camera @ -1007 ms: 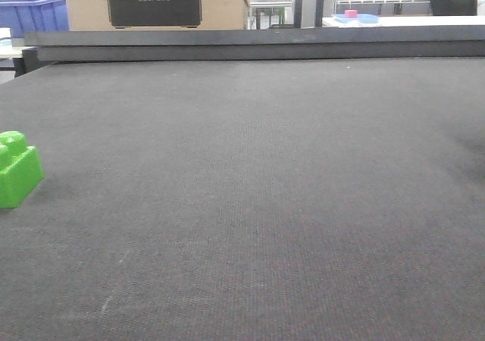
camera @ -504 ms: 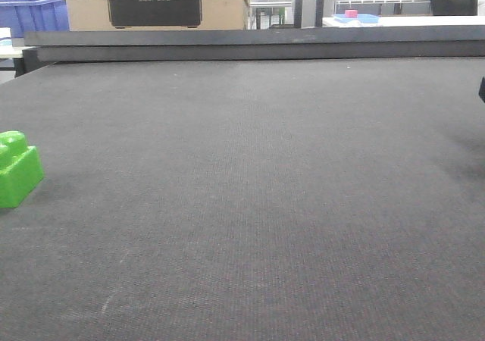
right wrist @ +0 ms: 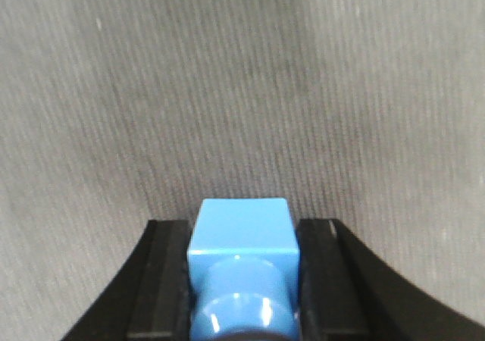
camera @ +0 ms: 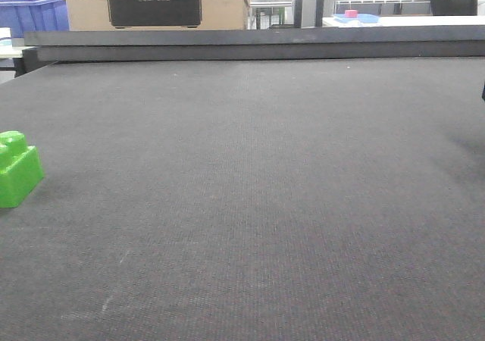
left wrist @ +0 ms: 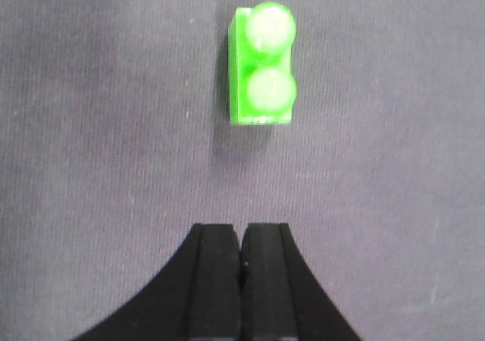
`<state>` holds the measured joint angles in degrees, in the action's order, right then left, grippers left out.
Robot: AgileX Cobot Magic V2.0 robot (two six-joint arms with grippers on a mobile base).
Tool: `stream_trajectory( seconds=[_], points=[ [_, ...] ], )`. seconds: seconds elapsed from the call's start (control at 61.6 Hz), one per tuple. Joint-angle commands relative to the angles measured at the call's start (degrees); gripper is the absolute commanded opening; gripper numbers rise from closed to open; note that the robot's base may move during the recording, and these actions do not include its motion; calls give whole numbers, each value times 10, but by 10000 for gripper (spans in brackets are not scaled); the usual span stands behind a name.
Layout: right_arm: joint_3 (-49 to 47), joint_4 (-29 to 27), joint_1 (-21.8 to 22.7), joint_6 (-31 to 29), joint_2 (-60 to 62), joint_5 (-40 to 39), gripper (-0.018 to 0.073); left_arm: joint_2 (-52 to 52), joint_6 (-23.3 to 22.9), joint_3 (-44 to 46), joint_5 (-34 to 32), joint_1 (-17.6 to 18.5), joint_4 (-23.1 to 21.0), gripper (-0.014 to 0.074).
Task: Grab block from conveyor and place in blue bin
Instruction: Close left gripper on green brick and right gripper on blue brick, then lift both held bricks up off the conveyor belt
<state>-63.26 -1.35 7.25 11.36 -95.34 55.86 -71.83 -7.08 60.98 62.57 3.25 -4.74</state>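
Observation:
The green block lies studs-up on the grey conveyor, ahead of my left gripper. That gripper is shut and empty, with its fingers pressed together a short way from the block. In the front view the block sits at the belt's left edge. My right gripper is shut on a blue brick and hangs over bare belt. A blue bin stands beyond the belt at the far left. Neither gripper shows clearly in the front view.
A dark rail runs along the belt's far edge. Behind it stand a cardboard box and a white table with a pink object on a blue plate. A dark sliver shows at the right edge.
A dark shape came in at the front view's right edge half a second ago and now shows less. The green block has not moved.

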Motion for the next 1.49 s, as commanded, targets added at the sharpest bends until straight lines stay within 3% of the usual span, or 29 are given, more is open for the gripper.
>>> stream_trajectory(
  seconds=[0.0,0.162,0.292,0.39,0.439,0.52,0.715,1.235,1.365,1.478],
  points=[
    [-2,7,1,-5,14,14,-162,-27,-6,33,-7,-2,-6,-111],
    [-2,7,1,-5,56,19,-162,-75,-6,64,-13,2,-6,-93],
    [-2,7,1,-5,81,10,-162,-102,-6,64,-36,29,-6,101],
    [-2,7,1,-5,86,5,-162,-120,-6,64,-69,57,-1,320],
    [-2,6,1,-5,86,6,-162,-130,-9,64,-78,68,-1,388],
    [-1,6,1,-5,86,9,-162,-147,-25,64,-81,75,6,426],
    [-1,6,1,-5,86,13,-162,-196,-100,64,-81,73,78,424],
    [-1,5,1,-5,86,13,-162,-267,-100,64,-116,73,83,418],
    [-1,0,1,-5,86,13,-162,-269,-100,64,-124,73,86,340],
    [-1,-24,1,-5,86,13,-162,-274,-93,64,-130,73,88,185]
  ],
)
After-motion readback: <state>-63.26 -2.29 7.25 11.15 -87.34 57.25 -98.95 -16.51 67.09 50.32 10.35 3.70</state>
